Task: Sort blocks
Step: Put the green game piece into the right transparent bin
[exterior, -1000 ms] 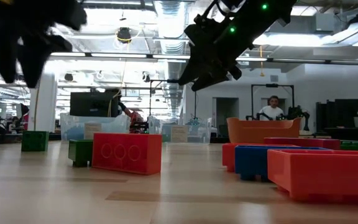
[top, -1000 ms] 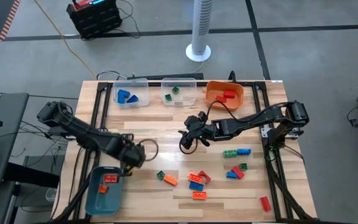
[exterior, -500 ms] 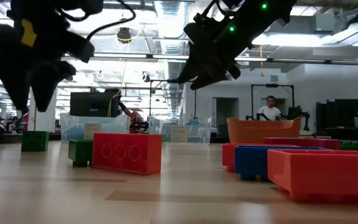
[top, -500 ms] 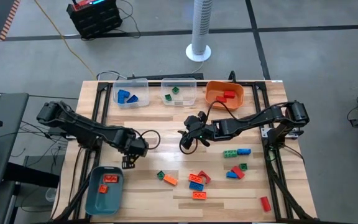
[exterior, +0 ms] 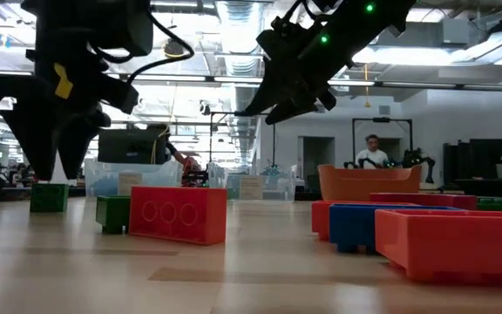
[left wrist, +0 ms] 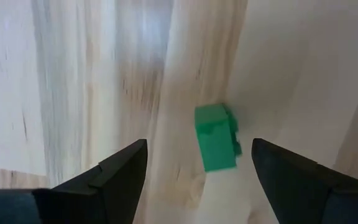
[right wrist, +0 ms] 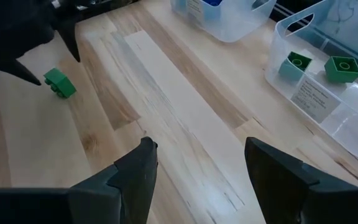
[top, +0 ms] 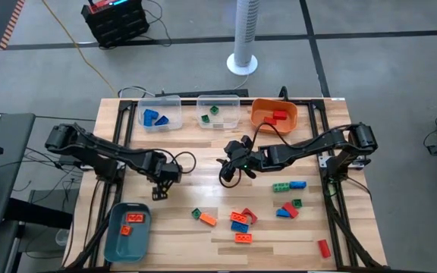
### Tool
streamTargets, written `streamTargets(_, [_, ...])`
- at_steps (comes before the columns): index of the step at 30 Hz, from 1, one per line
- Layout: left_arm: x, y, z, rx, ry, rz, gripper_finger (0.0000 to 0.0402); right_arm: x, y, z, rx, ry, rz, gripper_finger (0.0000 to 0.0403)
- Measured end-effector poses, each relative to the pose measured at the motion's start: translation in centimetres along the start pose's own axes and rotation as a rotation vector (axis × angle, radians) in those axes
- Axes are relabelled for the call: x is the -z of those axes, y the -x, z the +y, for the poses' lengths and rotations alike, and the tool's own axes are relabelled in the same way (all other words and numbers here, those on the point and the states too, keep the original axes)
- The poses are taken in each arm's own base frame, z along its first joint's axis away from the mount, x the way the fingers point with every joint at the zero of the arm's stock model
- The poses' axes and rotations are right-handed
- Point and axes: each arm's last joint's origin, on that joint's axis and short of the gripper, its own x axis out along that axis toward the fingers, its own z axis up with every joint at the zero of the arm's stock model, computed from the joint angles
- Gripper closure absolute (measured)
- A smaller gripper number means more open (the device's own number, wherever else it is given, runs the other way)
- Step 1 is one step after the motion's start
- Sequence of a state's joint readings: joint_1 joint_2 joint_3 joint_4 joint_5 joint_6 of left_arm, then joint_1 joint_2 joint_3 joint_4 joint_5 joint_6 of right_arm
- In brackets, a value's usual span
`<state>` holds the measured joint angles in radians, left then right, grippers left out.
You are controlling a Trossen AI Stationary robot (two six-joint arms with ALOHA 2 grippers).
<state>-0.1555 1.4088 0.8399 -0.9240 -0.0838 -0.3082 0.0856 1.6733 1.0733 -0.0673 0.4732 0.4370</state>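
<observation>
A: Where's the left claw [top: 158,192] now?

B: Hanging over the bench [top: 203,155], fingers spread wide and empty, with a green block [left wrist: 216,137] lying on the wood between and beyond them.

A: So the step in hand?

B: Lining up a pick, I'd say. Next it must drop straight, straddle that block, then close.

A: And the right claw [top: 226,173]?

B: Waiting mid-bench, also wide, holding nothing. Most loose blocks [top: 241,219] sit toward the near right.
</observation>
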Motion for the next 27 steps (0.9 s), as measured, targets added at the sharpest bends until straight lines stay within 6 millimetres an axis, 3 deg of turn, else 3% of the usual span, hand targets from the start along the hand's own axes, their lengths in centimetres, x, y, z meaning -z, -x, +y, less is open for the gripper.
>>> streamTargets(15, [0.5,-1.6,0.0,0.028,0.009,-0.019,0.013,0.0,0.0,0.0,0.0,0.0,0.0,0.0148])
streamTargets(21, [0.5,-2.0,0.0,0.024,0.012,-0.048,0.0169,0.0,0.0,0.0,0.0,0.0,-0.001,0.0148])
streamTargets(27, [0.5,-2.0,0.1,-0.016,-0.004,-0.058,0.0234,0.0,0.0,0.0,0.0,0.0,0.0,0.0148])
